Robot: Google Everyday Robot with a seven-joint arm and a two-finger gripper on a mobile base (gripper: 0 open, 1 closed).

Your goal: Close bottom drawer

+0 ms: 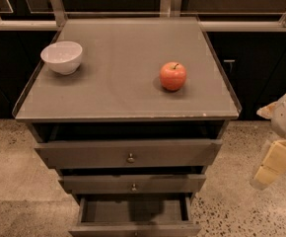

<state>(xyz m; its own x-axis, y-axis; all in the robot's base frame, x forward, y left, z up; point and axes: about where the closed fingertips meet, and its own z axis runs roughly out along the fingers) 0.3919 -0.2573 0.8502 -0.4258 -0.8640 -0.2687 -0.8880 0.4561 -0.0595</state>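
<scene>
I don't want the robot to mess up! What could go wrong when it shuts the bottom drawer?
1. The hand hangs right of the cabinet, apart from the open bottom drawer; swinging in sideways, it might hit the drawer's side instead of its front.
2. The drawer's front sits at the picture's bottom edge, so aiming may be hard.
3. A hard bump might set the apple rolling on the cabinet top.

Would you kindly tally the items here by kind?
Drawers: 3, the bottom drawer open
Bowl: 1
Apple: 1
Gripper: 1, at the right edge, beside the cabinet
Total: 6
</scene>
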